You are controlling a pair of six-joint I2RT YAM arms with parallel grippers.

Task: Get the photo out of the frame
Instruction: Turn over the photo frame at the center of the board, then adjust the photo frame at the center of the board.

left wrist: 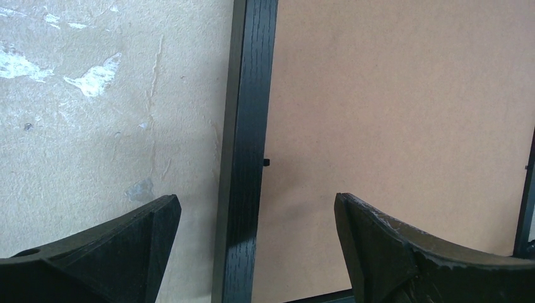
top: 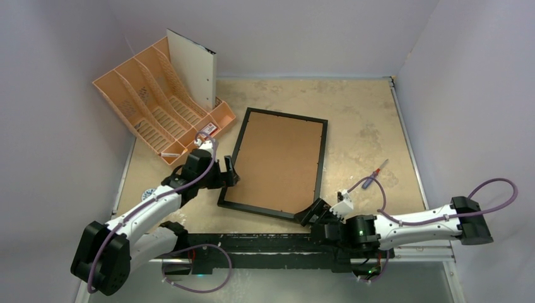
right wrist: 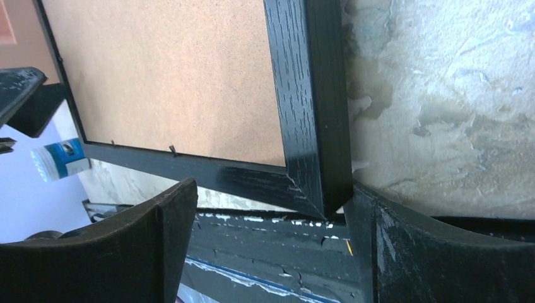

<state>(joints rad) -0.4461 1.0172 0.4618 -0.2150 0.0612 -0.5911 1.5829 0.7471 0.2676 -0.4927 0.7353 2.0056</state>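
The frame (top: pixel 238 145) lies face down on the table, its brown backing board (top: pixel 277 161) facing up. The photo is hidden under that board. My left gripper (top: pixel 232 173) stands open at the frame's left rail. In the left wrist view that rail (left wrist: pixel 249 126) runs between the spread fingers of the left gripper (left wrist: pixel 257 208), untouched. My right gripper (top: pixel 313 211) is open at the frame's near right corner. In the right wrist view the corner (right wrist: pixel 309 126) points into the right gripper (right wrist: pixel 268 202), close against the right-hand finger (right wrist: pixel 385 240). Small retaining tabs (right wrist: pixel 171 149) sit along the board's edge.
An orange file organiser (top: pixel 158 107) holding an upright white sheet (top: pixel 192 66) stands at the back left, close to the frame's far corner. A small red-tipped tool (top: pixel 377 170) lies right of the frame. A black rail (top: pixel 265 243) runs along the near edge. Walls enclose three sides.
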